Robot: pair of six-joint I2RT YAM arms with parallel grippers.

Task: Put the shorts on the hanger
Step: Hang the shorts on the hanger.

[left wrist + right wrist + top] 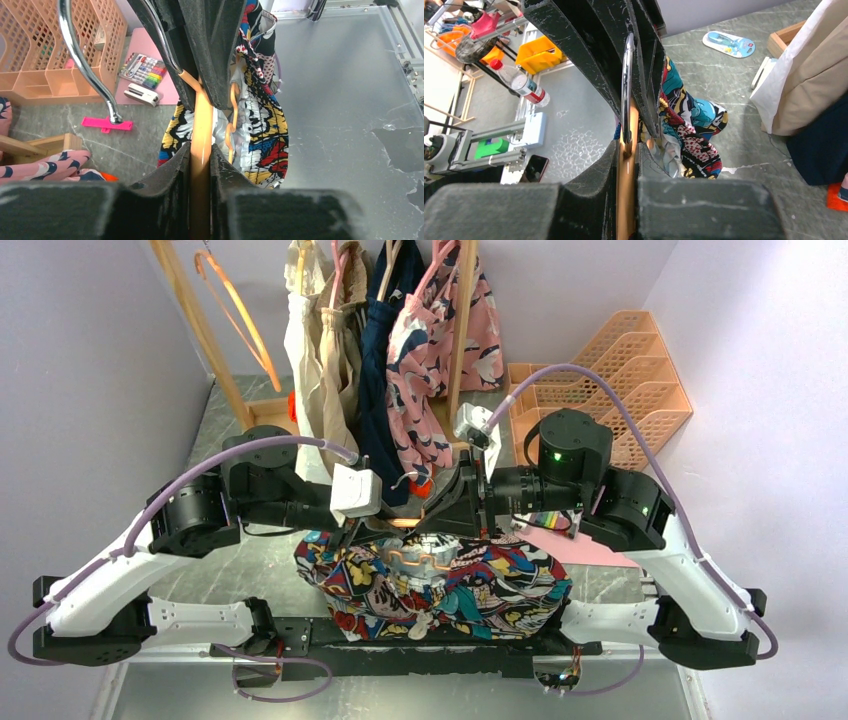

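The comic-print shorts [440,590] hang in a bunch in the air above the table, draped on the orange-tan hanger [410,524]. My left gripper [385,525] and right gripper [445,515] meet over the hanger's middle from either side. In the left wrist view my left gripper [201,147] is shut on the hanger's bar [201,125], with the shorts [265,130] hanging to its right and the silver hook [80,55] at upper left. In the right wrist view my right gripper [626,145] is shut on the hanger [628,170] just below the hook [626,75], with the shorts [691,135] beside it.
A wooden rack of hung garments [400,340] stands at the back, with a spare orange hanger [235,310] on its left. A peach file organizer [610,380] sits back right. A marker set [145,70], a white block [141,94] and a pink clip [107,123] lie on the table.
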